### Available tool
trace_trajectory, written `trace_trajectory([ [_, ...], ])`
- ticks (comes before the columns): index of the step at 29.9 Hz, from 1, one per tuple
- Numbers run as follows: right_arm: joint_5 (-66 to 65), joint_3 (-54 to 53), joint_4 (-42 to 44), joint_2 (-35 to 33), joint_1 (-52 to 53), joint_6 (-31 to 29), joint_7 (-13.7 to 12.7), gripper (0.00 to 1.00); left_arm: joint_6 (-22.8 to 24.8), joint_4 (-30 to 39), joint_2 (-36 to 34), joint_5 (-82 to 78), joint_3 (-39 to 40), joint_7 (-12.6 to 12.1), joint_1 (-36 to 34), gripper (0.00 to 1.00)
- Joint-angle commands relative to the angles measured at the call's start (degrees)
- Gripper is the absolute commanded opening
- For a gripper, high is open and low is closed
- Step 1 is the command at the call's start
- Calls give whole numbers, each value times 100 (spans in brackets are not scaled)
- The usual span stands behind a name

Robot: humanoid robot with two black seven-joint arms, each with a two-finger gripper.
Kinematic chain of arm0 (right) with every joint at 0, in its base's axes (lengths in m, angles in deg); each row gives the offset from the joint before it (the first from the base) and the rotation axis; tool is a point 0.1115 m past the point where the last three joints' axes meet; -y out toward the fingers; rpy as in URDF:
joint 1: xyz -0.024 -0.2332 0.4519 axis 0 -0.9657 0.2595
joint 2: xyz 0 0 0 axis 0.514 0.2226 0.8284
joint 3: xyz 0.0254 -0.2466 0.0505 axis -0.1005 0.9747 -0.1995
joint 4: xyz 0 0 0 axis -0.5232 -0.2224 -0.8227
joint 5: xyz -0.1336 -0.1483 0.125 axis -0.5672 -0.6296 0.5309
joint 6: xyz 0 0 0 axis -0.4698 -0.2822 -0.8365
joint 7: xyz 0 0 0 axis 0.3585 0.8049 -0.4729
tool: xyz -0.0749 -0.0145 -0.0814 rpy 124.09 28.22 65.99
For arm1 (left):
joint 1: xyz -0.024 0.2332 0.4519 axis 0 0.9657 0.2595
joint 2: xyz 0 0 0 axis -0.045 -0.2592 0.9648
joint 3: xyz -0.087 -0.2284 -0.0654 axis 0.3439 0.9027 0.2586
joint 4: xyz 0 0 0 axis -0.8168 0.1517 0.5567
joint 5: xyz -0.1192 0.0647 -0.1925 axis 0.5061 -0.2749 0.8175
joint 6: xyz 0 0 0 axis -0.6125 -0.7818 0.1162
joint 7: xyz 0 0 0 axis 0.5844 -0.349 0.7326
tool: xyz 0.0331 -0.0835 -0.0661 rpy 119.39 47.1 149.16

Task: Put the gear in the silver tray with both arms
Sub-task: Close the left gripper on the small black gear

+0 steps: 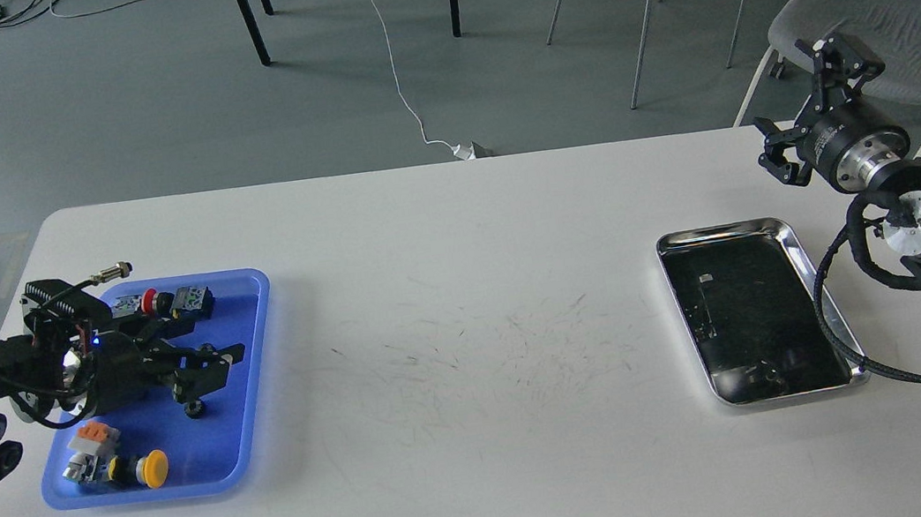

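Observation:
A small black gear [195,408] lies in the blue plastic tray [260,320] at the table's left. My left gripper [211,371] hangs low over this tray with its fingers apart, the near finger just above the gear and touching or nearly touching it. A second gear is visible between the gripper's fingers. The silver tray [724,230] lies at the right with its dark base bare. My right gripper [807,104] is open and empty, raised beyond the tray's far right corner, past the table's edge.
The blue tray also holds a red-capped switch [150,301], an orange and white part [92,436] and a yellow push button [153,468]. A black cable [835,334] from my right arm droops along the silver tray's right rim. Chairs stand behind the table.

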Motion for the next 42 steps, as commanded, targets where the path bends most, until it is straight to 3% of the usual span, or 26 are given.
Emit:
trace_trajectory([
  [1, 0, -10, 1, 6, 0, -1, 38, 99, -53, -198, 106, -8, -7, 0, 34, 82],
  [20, 0, 7, -8, -3, -9, -1, 82, 99, -237, -506, 247, -61, -7, 0, 157, 70],
  [24, 0, 8, -8, -3, -9, -1, 82, 99, -237, -585, 238, -69, -7, 0, 157, 61],
  [39, 0, 34, 1, -3, -9, -1, 82, 99, -246, -620, 378, -52, -7, 0, 201, 51],
  [42, 0, 43, 1, -12, -17, -1, 82, 99, -263, -620, 387, -61, -7, 0, 201, 44],
])
